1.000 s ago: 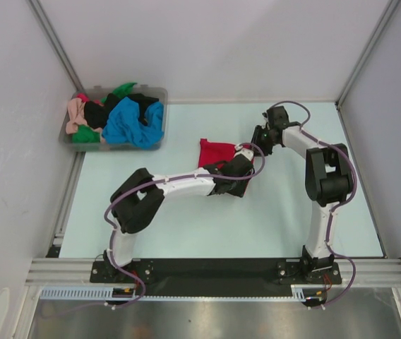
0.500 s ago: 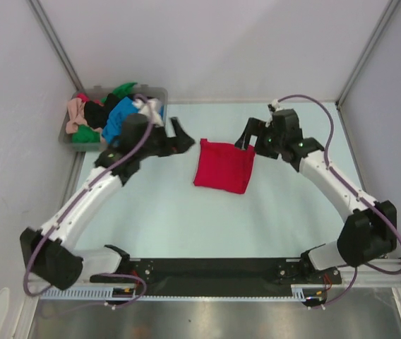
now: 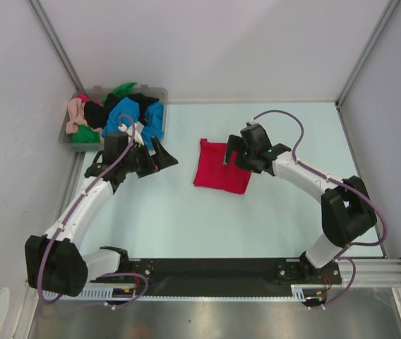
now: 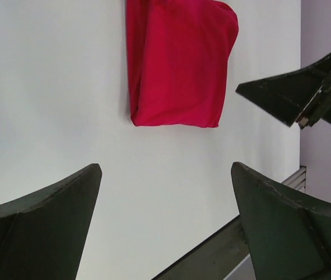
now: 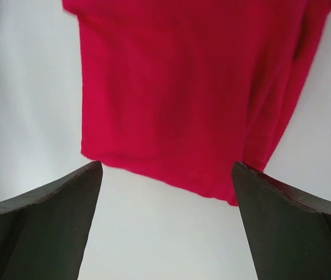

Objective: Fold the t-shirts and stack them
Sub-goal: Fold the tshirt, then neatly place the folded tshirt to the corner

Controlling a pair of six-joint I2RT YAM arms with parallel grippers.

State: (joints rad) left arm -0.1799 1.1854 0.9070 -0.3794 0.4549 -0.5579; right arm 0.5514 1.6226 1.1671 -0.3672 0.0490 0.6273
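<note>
1. The folded t-shirt (image 3: pixel 214 173) is a plain bright red.
2. The heaped cloth comprises a blue t-shirt (image 3: pixel 121 114), a black t-shirt (image 3: pixel 141 101), a green t-shirt (image 3: pixel 124 89) and a peach-pink t-shirt (image 3: pixel 75 113), all plain.
3. The bin (image 3: pixel 160 91) is clear grey plastic.
4. The table (image 3: pixel 207 219) is a uniform pale mint.
5. The left gripper (image 3: pixel 165 157) and right gripper (image 3: pixel 227 154) are matt black.
6. The left arm (image 3: pixel 87 205) and right arm (image 3: pixel 299 173) have white links and black joints.
7. The cables (image 3: pixel 278 113) are purple.
</note>
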